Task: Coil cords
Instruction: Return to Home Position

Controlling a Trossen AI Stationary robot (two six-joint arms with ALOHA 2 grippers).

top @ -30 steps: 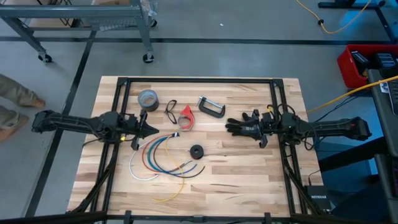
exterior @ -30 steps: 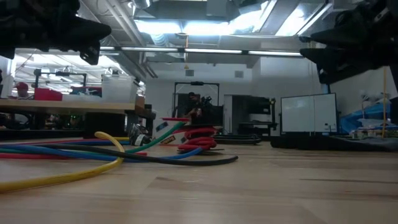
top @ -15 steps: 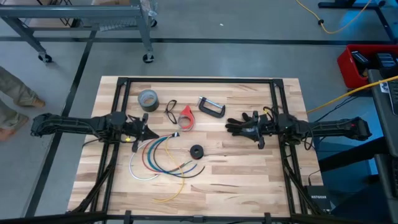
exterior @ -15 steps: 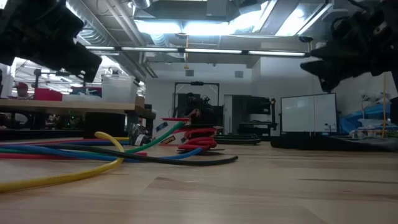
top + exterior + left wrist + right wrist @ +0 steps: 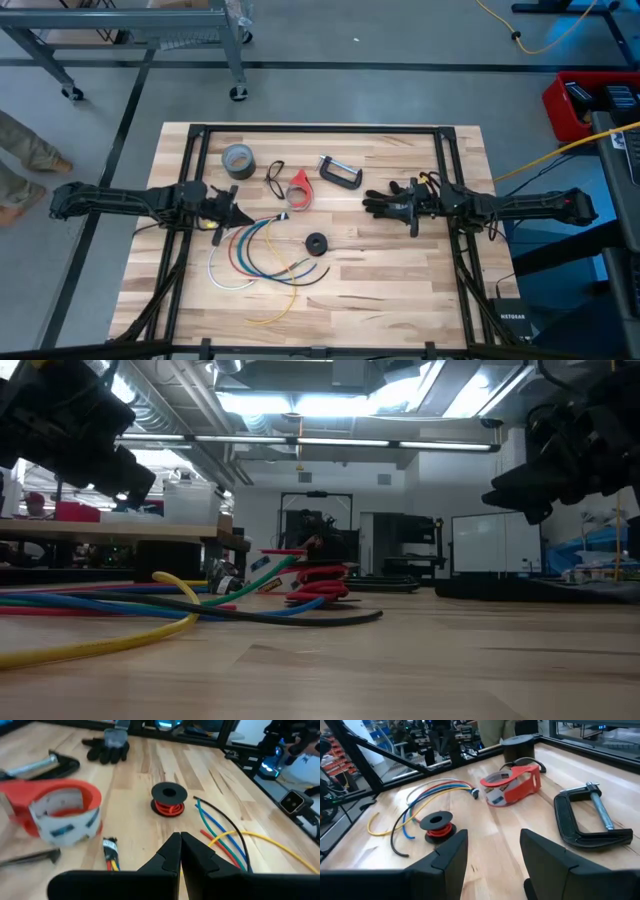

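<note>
Across the table (image 5: pixel 400 290), both arms are clear of the wound spool (image 5: pixel 317 244), with the left gripper (image 5: pixel 179 839) pressed together and the right gripper (image 5: pixel 493 837) spread and empty, so coiling looks finished.

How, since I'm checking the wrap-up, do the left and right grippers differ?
The left gripper is shut tight; the right gripper is open, with a clear gap. The left gripper hangs over the left half of the table, the right gripper over its right half. Both hold nothing; the spool lies free.
</note>
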